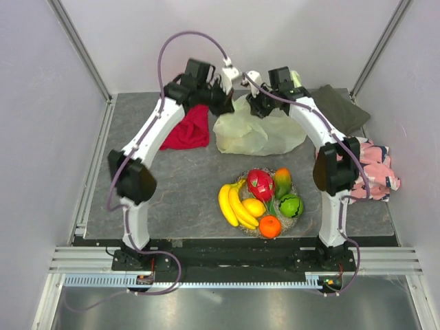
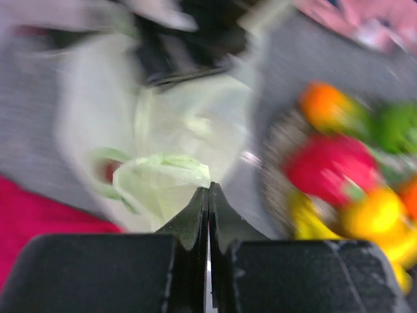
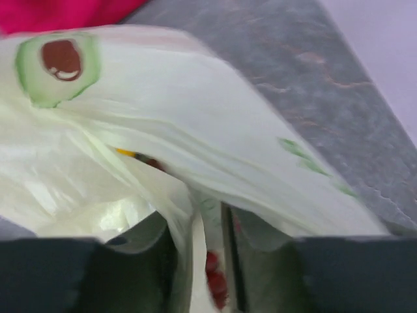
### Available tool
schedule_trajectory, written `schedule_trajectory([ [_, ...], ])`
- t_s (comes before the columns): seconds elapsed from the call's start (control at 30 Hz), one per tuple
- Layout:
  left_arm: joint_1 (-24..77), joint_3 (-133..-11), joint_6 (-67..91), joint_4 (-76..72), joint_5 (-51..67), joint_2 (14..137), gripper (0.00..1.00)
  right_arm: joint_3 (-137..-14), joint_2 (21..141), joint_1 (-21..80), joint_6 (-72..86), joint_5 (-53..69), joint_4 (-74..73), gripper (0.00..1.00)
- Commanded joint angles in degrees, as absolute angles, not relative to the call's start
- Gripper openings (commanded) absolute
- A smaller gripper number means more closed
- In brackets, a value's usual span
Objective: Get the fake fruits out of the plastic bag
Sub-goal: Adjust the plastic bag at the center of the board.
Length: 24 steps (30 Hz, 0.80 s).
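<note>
Grey counter (image 1: 185, 179): left end effector (image 2: 208, 189) shut at plastic bag (image 1: 258, 134) edge, right end effector (image 3: 199, 222) straddles a fold, grip unclear, likely spreading it; fake fruits (image 1: 260, 199) just before bag.

Six fruits (image 1: 254, 207), three cloths (image 1: 189, 129), one bag (image 1: 258, 134), one dish (image 1: 283, 221).
One banana bunch (image 1: 232, 205), one dragon fruit (image 1: 260, 183), one mango (image 1: 282, 180), one lemon (image 1: 254, 207), one orange (image 1: 270, 226), one green melon (image 1: 291, 205); one red cloth (image 1: 189, 129), one olive cloth (image 1: 340, 106), one pink cloth (image 1: 375, 168).
</note>
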State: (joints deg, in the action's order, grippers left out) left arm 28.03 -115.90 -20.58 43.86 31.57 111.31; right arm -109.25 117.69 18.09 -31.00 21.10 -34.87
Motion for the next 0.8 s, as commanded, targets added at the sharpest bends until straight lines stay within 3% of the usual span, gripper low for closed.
schedule_trajectory([
  [0.0, 22.1, -145.1, -12.0, 38.9, 27.0, 126.1, 0.02, -127.8, 128.3, 12.2, -25.4, 22.1, -35.2, 0.2],
  [0.07, 21.0, -152.5, -11.2, 34.3, 25.8, 129.8, 0.02, -135.2, 130.2, 10.8, -21.7, 21.1, -34.0, 0.01],
  [0.2, 20.3, -148.4, -7.8, 17.5, 23.8, 126.9, 0.02, -135.1, 127.3, 10.4, -19.2, 19.9, -28.7, 0.0],
  [0.33, 20.9, -155.0, -7.8, 14.5, 28.0, 125.3, 0.02, -131.3, 122.0, 10.5, -16.6, 21.0, -27.5, 0.0],
  [0.43, 20.8, -149.1, -8.5, 15.4, 31.3, 117.2, 0.02, -124.6, 116.1, 11.5, -16.9, 24.3, -27.7, 0.0],
  [0.63, 20.8, -103.8, -12.8, 21.3, 34.5, 92.7, 0.02, -97.7, 100.8, 18.6, -21.9, 25.5, -27.8, 0.0],
  [0.7, 20.7, -93.7, -14.8, 24.9, 35.3, 83.2, 0.02, -91.3, 97.2, 20.4, -21.4, 26.7, -29.4, 0.0],
  [0.77, 20.7, -81.1, -16.6, 30.2, 36.5, 75.4, 0.02, -84.7, 95.4, 23.3, -22.1, 29.8, -34.5, 0.05],
])
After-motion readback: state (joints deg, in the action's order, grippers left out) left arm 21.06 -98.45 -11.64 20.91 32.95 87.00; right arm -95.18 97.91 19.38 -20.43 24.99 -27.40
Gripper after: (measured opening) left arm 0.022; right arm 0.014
